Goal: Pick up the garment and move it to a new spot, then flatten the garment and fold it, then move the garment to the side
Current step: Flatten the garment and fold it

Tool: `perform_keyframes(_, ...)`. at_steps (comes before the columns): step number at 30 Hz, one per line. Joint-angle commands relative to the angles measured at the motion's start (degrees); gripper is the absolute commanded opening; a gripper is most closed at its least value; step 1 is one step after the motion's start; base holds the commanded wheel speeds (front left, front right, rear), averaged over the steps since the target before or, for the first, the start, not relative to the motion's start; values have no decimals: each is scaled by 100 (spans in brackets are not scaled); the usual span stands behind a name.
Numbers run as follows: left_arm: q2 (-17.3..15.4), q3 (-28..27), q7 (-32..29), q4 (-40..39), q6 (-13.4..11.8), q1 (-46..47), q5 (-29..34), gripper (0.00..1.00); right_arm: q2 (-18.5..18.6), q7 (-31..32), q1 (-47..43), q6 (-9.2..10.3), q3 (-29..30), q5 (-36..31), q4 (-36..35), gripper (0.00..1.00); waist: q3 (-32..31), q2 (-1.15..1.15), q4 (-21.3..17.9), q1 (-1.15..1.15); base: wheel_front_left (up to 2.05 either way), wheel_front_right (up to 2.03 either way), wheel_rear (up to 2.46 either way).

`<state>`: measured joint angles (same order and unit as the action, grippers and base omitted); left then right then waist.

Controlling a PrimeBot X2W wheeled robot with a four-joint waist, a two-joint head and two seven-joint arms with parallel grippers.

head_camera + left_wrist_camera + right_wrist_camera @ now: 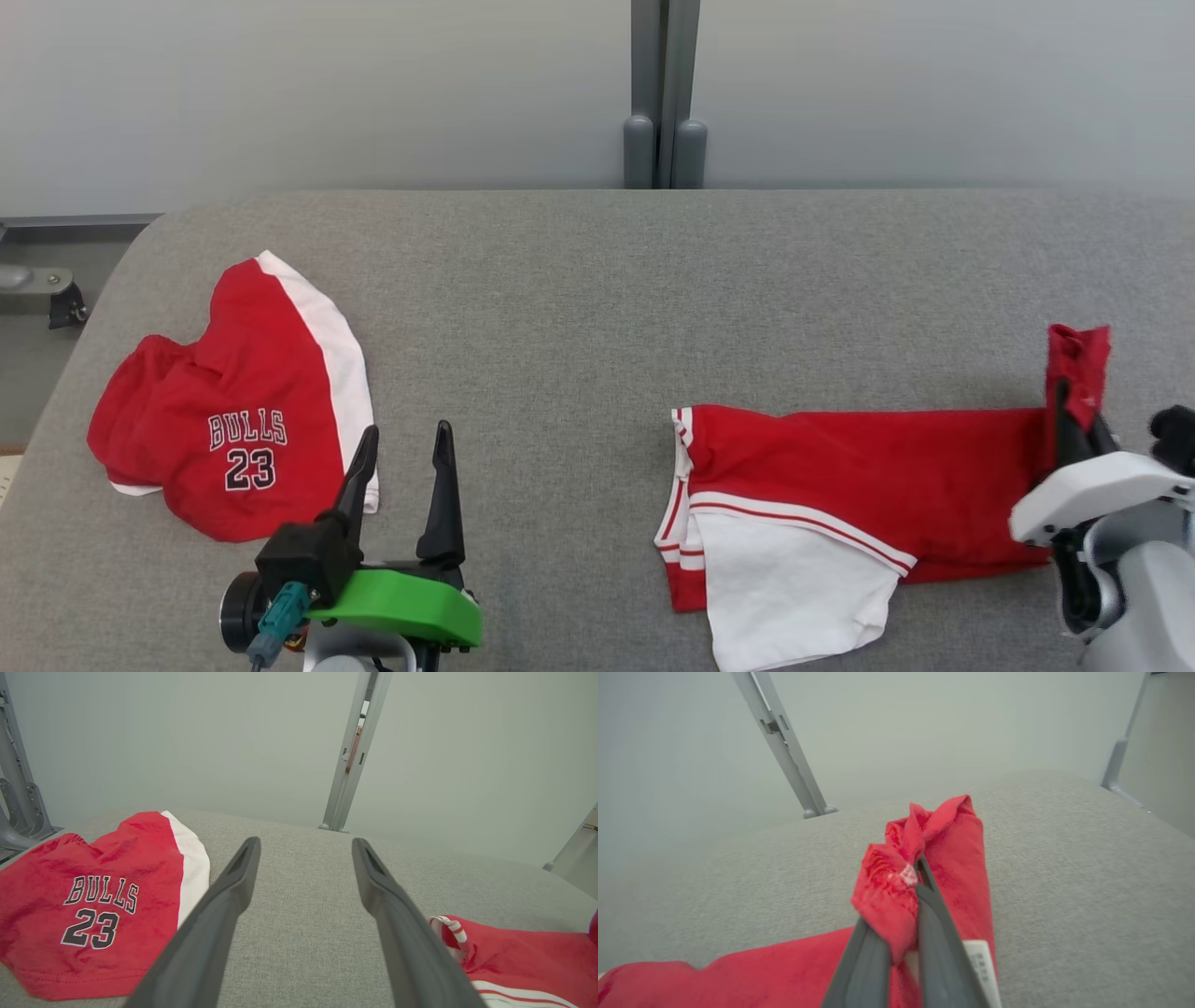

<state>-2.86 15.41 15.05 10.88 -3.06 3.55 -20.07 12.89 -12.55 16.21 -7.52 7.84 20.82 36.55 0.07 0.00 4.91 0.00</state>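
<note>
The garment [840, 467] is red with white panels and striped trim, spread across the right half of the grey table [597, 299]. My right gripper [1064, 403] is shut on its right end, which bunches up in a red fold above the fingers. In the right wrist view that bunched red cloth [957, 858] is pinched between the jaws of the right gripper [920, 864], with a white label beside them. My left gripper [407, 431] stands open over bare table at the lower left, holding nothing. In the left wrist view the garment [523, 956] lies right of the open left gripper [306, 842].
A second red garment [233, 411] printed BULLS 23, with a white side panel, lies crumpled at the table's left, just left of my left gripper; it also shows as the printed garment [93, 896]. A grey post [665, 93] stands behind the far edge.
</note>
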Motion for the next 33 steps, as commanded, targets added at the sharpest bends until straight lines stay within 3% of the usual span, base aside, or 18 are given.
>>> perform_keyframes(1, -8, 9, 16, -19, -36, -72, -3, 100, -135, 91, -121, 6, -206, 100, -250, 0, -30, 0, 52, 0, 0, 0, 0)
perform_keyframes(9, -8, -11, 16, 21, -7, -92, -7, 100, -718, 592, -647, 7, -1381, 504, -1385, 0, -45, 0, 281, 0, 0, 0, 0)
perform_keyframes(15, -8, -31, 16, 45, -25, -83, -30, 100, -918, 536, -897, 5, -1868, 550, -1337, 0, -29, 0, 510, 0, 0, 0, 0)
perform_keyframes(30, -8, -30, 16, 92, 6, -129, -3, 100, -987, 264, -766, 5, -2743, 766, -595, 0, 20, 0, 799, 0, 0, 0, 0)
perform_keyframes(31, -8, -32, 17, 91, 2, -136, -3, 100, -989, 255, -756, 5, -2795, 785, -539, 9, 19, 0, 797, 0, 0, 0, 0)
perform_keyframes(32, -8, -32, 16, 94, -8, -144, -7, 100, -990, 237, -750, 5, -2870, 774, -452, 62, 20, 0, 790, 0, 0, 0, 0)
perform_keyframes(33, -8, -27, 17, 99, -14, -146, -14, 100, -993, 242, -753, 5, -2937, 783, -391, 100, 22, 0, 784, 0, 0, 0, 0)
